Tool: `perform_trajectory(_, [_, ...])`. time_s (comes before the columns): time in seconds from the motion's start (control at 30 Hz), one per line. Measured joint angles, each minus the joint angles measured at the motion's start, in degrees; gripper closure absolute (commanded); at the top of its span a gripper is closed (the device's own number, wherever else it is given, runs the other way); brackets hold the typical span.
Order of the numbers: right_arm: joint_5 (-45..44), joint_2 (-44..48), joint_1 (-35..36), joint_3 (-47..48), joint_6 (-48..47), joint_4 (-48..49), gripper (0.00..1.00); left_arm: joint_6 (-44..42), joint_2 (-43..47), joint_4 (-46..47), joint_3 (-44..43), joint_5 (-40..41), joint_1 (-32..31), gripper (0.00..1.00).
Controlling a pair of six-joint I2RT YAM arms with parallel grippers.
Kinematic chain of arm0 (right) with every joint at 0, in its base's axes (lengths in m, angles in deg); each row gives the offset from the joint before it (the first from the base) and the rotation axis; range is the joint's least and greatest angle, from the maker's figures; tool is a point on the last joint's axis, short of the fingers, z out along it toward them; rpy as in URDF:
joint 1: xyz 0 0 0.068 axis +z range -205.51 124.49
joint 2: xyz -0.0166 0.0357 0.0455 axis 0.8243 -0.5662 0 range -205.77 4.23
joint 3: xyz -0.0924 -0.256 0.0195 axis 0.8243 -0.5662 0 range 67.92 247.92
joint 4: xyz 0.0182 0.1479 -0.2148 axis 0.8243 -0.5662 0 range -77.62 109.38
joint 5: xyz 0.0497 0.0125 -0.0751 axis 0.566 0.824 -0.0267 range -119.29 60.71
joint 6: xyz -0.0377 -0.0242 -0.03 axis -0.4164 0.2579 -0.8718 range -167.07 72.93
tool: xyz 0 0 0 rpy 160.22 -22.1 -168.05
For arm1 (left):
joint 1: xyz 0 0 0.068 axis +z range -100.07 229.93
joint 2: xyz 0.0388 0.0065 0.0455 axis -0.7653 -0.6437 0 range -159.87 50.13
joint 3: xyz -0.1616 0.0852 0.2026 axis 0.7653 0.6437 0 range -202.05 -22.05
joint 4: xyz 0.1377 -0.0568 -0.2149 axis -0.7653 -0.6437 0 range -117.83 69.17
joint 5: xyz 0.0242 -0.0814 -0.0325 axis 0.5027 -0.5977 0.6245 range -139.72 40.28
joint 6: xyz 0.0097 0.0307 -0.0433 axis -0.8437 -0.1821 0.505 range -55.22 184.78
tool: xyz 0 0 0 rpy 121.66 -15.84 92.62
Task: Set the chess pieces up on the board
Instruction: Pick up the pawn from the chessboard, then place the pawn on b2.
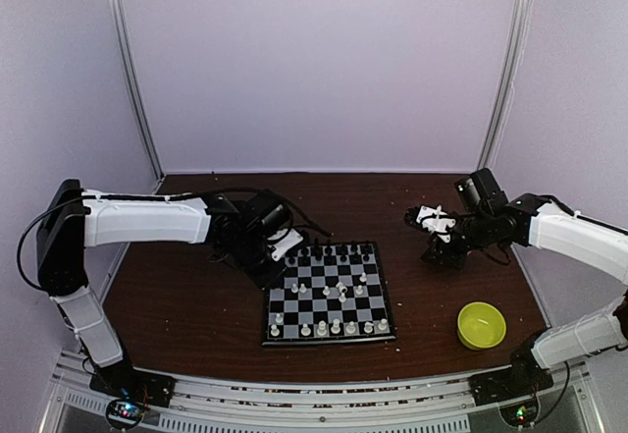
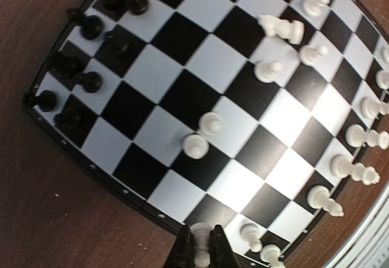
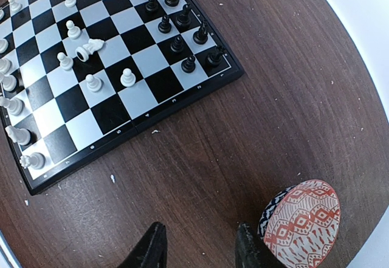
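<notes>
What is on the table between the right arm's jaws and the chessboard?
In the right wrist view, only bare brown table with a few pale crumbs lies between the right gripper and the board. The red-patterned bowl sits off to one side.

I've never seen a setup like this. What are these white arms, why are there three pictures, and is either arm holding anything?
Two robot arms sit at the near edge of a brown table, each ending in a two-finger claw. One picture looks down from above; the other two come from cameras on the wrists. On the table lie a chessboard with small black and white chess pieces, a yellow-green bowl and a red-patterned bowl. The left gripper is shut on a white chess piece at the board's edge. The right gripper is open and holds nothing.
</notes>
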Motion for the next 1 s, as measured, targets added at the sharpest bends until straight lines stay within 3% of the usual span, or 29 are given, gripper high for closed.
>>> perform_trajectory(0.33, [0.0,0.0,0.0,0.0,0.0,0.0,0.62,-4.9,-2.4,0.7,1.5,-6.9,-6.4,0.95])
perform_trajectory(1.0, [0.0,-0.3,0.0,0.0,0.0,0.0,0.62,-6.3,-7.0,0.1,-0.6,-4.8,-7.0,0.89])
